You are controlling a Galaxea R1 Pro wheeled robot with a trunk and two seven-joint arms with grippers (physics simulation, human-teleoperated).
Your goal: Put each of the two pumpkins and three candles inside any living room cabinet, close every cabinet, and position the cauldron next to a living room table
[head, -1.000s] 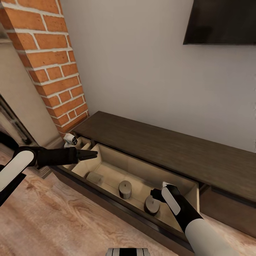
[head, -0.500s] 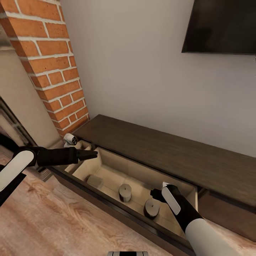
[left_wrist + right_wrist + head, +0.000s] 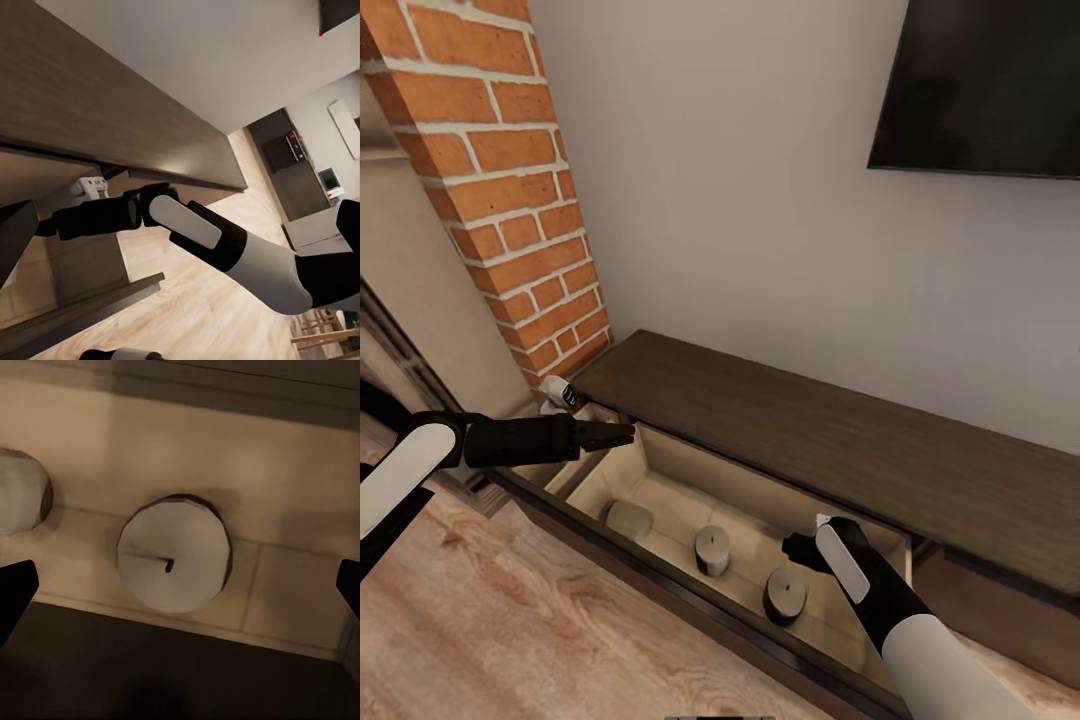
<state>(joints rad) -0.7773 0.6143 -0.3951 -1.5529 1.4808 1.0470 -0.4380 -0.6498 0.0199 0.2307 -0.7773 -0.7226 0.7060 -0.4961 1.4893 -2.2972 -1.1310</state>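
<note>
wall (image 3: 760, 200): plain pale grey, flat, behind the cabinet
TV (image 3: 980, 90): flat black panel, hung on the wall above the cabinet's right part
brick column (image 3: 510, 190): red brick with pale mortar, rough, touching the cabinet's left end
floor (image 3: 510, 640): light wood planks in front of the cabinet
cabinet (image 3: 830, 440): long, low, dark-brown wood-grain top; one drawer pulled open, pale beige inside, dark front edge
right arm (image 3: 900, 620): black and white shell, reaches down into the open drawer of the cabinet
left arm (image 3: 420, 455): black and white, held level over the cabinet's left end
left gripper (image 3: 615, 434): black, thin fingers spread wide, nothing between them, above the drawer's left corner
right gripper (image 3: 180, 585): two black fingertips spread wide, nothing gripped; right candle sits between them below, not touched
candles: three, stubby grey-tan cylinders, all inside the cabinet drawer
left candle (image 3: 628, 519): lying on its side, near the drawer's left end
middle candle (image 3: 712, 550): upright, mid drawer
right candle (image 3: 786, 593): upright, flat round top with short dark wick, just beside the right wrist
small white device (image 3: 560, 392): rounded, at the cabinet's left end by the brick
</note>
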